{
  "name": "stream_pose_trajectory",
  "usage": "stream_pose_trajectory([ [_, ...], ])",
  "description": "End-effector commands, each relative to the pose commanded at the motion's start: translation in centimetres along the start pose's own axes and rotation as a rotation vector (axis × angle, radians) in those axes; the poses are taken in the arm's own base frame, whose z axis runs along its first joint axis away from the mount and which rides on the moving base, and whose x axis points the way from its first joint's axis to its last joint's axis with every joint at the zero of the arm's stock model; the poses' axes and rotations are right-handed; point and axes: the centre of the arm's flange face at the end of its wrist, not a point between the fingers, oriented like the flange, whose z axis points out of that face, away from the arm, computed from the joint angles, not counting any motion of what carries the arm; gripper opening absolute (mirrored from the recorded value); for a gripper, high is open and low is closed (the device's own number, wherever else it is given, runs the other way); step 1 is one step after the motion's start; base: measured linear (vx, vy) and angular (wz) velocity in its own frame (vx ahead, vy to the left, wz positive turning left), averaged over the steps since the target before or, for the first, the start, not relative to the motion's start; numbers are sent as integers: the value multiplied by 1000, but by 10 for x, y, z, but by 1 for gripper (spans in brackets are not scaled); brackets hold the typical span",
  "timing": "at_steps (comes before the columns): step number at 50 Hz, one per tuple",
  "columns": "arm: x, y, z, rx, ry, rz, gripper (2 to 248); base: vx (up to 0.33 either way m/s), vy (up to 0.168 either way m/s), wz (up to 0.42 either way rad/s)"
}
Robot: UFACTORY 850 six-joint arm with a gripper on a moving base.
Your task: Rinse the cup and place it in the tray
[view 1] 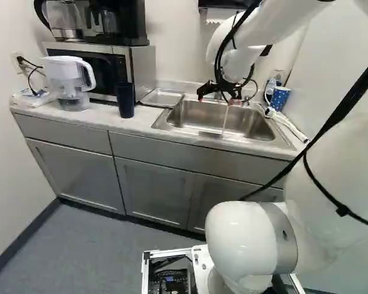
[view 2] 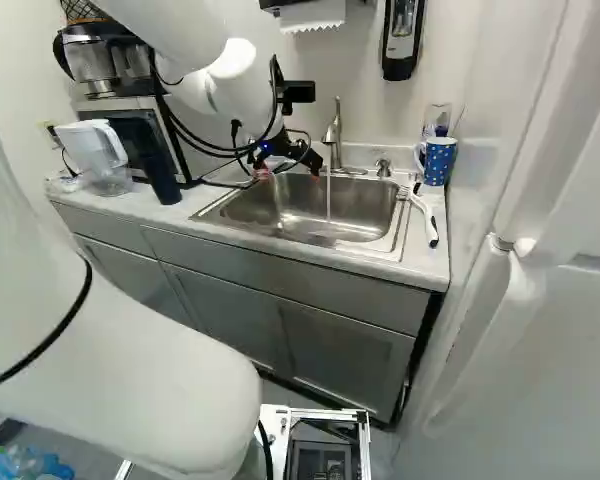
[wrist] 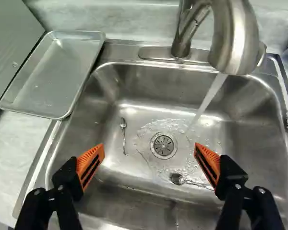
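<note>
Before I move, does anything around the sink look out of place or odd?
Two things. The tap is running, yet no cup stands under the stream and the gripper is open. Also, two small utensils lie loose in the sink near the drain. I see no obvious damage.

White-dotted blue mug (view 2: 440, 162), dark blue cup (view 1: 126, 101), silvery tray (wrist: 53, 74)
</note>
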Motion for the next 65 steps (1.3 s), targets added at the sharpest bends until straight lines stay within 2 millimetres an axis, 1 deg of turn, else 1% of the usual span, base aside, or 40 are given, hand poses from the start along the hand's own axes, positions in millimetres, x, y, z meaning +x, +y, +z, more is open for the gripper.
stream_pose_trajectory([
  [35, -12, -54, -7, 86, -3, -96, 247, 0, 0, 0],
  [65, -17, -101, -9, 161, -9, -180, 247, 0, 0, 0],
])
